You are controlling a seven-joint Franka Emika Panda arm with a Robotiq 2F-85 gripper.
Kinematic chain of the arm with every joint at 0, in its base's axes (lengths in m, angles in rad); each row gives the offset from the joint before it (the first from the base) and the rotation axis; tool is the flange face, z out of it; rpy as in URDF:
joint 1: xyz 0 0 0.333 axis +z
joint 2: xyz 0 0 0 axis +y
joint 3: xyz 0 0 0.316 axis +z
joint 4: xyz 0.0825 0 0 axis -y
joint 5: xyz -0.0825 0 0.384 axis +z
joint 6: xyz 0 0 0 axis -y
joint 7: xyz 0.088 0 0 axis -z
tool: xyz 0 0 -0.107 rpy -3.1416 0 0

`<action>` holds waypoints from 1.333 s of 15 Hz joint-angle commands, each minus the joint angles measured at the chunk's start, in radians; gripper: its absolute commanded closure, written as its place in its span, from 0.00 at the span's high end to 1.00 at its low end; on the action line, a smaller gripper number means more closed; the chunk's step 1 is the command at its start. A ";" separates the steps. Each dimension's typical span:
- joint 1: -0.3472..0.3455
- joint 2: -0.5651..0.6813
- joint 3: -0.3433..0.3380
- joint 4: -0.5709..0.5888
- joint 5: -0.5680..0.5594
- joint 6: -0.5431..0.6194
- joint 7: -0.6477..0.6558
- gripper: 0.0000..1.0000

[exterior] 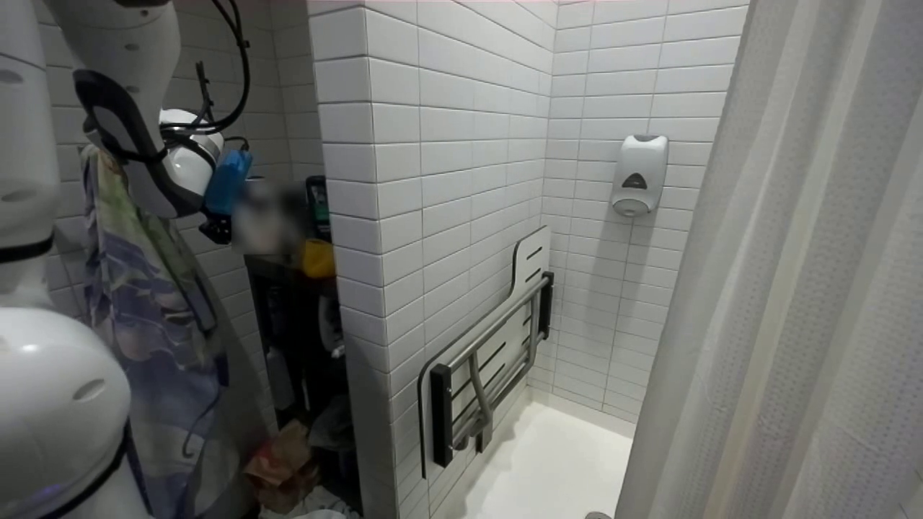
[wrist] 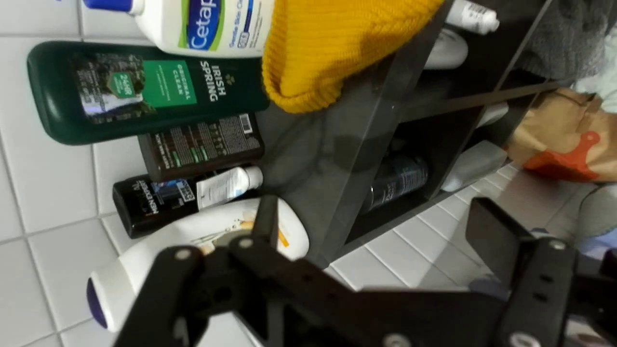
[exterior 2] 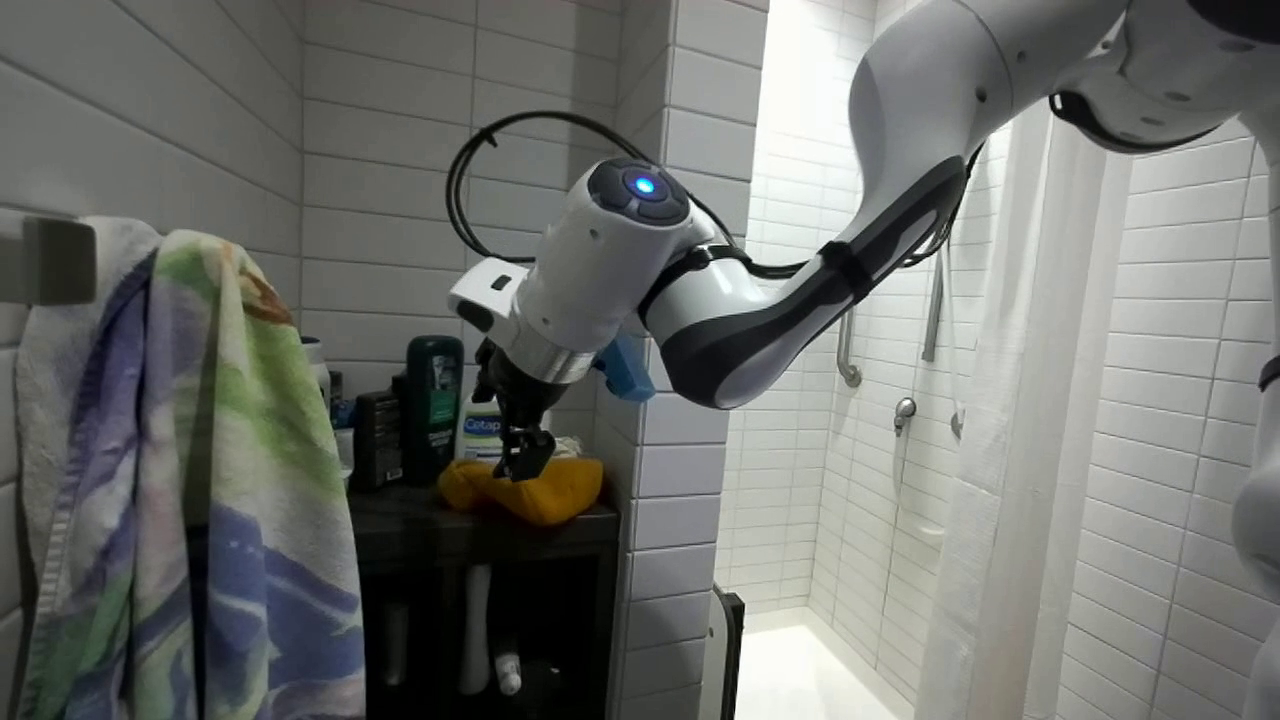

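On the dark shelf unit (wrist: pixel 313 154): mustard-yellow knitwear (wrist: pixel 337 48), perhaps a beanie, is lying bunched beside the bottles, and a white dark-capped bottle (wrist: pixel 212 229) is standing at the opposite end of the row.
Gripper (wrist: pixel 376 219): its two fingers are standing wide apart for you, holding nothing; in an exterior view they are hanging in front of the knitwear (exterior 2: pixel 560 495), and in the wrist view one is hiding part of the white dark-capped bottle.
Knitwear handling: you are probably dealing with something light, soft and yielding, its ribbing lending grip; a deep pinch on the thick folded edge is looking safest.
Dark-capped bottle handling: you are likely facing smooth, stiff plastic, slippery if wet, its weight depending on an unseen fill; its flanks below the cap are looking like the sound hold.
Cetaphil bottle (wrist: pixel 207 24): you are reading "Cetap" before the wrist view's top edge cuts the label off, plus "Gentle Skin Cl".
Irish Spring bottle (wrist: pixel 144 91): dark green, it is showing "IRISH SPRING", "ORIGINAL CLEAN" and "24HR".
Black bottle (wrist: pixel 135 207): "MEN EXPERT" is showing.
Dark brown bottle (wrist: pixel 207 144): its small print is blurring past reading.
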 commanded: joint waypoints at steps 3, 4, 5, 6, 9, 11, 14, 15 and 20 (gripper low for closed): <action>0.255 0.060 -0.252 0.110 0.000 -0.146 -0.068 1.00; 0.291 0.069 -0.287 0.126 0.004 -0.159 -0.067 1.00; 0.326 0.077 -0.318 0.141 0.013 -0.173 -0.067 1.00; 0.357 0.084 -0.345 0.153 0.020 -0.180 -0.068 1.00; 0.424 0.108 -0.394 0.183 0.066 -0.209 -0.081 1.00; 0.451 0.122 -0.413 0.198 0.107 -0.228 -0.104 1.00; 0.478 0.139 -0.435 0.223 0.159 -0.272 -0.142 1.00; 0.481 0.143 -0.441 0.231 0.179 -0.287 -0.159 1.00; 0.477 0.148 -0.459 0.263 0.304 -0.336 -0.232 1.00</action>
